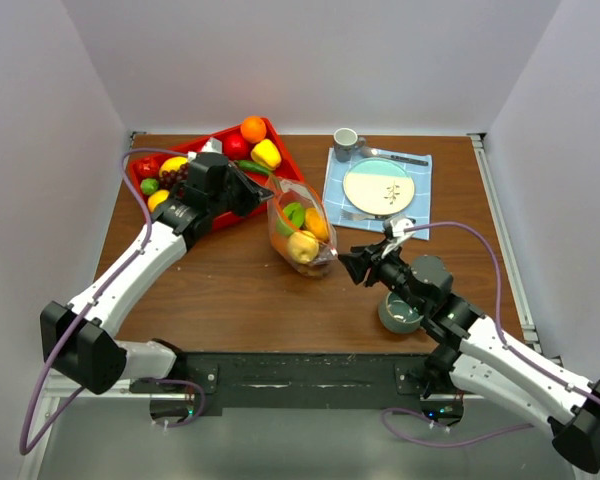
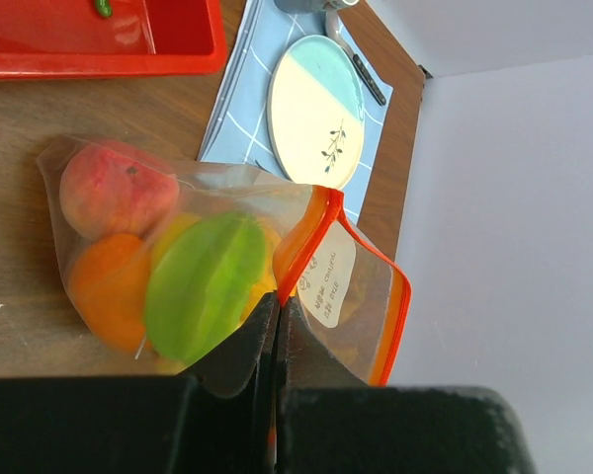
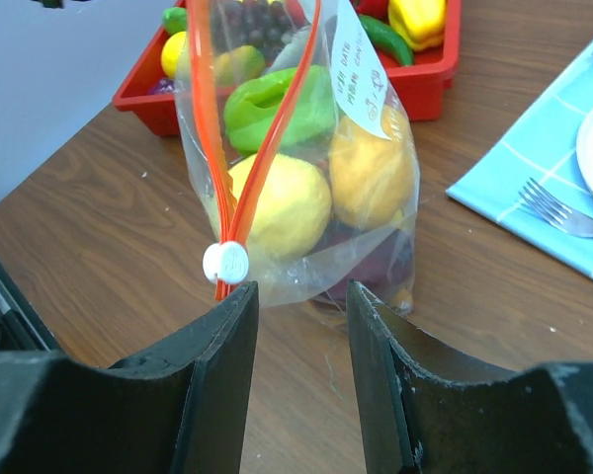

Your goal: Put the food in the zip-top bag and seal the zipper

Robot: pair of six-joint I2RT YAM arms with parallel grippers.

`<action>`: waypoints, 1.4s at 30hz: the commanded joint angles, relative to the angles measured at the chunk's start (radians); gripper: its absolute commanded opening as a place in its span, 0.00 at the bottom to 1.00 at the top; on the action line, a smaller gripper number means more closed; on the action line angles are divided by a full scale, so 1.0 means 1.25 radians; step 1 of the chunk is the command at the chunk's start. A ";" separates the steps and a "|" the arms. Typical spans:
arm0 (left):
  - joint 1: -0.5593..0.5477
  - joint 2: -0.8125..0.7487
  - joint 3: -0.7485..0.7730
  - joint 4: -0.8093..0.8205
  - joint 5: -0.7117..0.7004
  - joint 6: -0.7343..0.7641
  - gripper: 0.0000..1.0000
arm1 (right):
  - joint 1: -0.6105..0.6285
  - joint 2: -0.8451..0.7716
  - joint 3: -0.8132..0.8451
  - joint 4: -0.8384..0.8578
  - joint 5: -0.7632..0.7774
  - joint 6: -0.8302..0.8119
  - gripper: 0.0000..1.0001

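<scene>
The clear zip-top bag (image 1: 302, 228) stands on the table holding several toy fruits, among them a green piece (image 2: 206, 284), a peach (image 2: 114, 188), an orange and a lemon (image 3: 282, 202). My left gripper (image 2: 277, 306) is shut on the bag's orange-red zipper strip (image 2: 304, 242) at its far end, holding the bag up. My right gripper (image 3: 301, 296) is open just in front of the bag's near end. The white slider (image 3: 225, 263) sits at the tip of its left finger (image 3: 227, 341), not between the jaws. The zipper (image 3: 262, 158) is open above the slider.
The red tray (image 1: 288, 160) at the back left holds more food: orange, red and yellow pieces, grapes. A blue cloth (image 1: 340, 200) with a plate (image 1: 378, 186), fork, knife and grey cup (image 1: 346, 142) lies at the back right. A grey bowl (image 1: 400, 315) sits under my right arm.
</scene>
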 commanded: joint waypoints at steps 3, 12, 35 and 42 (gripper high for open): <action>0.009 0.009 0.024 0.046 -0.013 -0.012 0.00 | 0.041 0.039 -0.012 0.116 0.036 -0.041 0.44; 0.010 0.004 0.029 0.035 -0.030 -0.011 0.00 | 0.066 -0.033 -0.080 0.084 0.122 -0.026 0.43; 0.010 0.000 0.034 0.033 -0.022 -0.011 0.00 | 0.213 0.162 -0.034 0.262 0.249 -0.095 0.45; 0.010 -0.005 0.032 0.027 -0.016 -0.007 0.00 | 0.212 0.210 -0.022 0.319 0.266 -0.113 0.33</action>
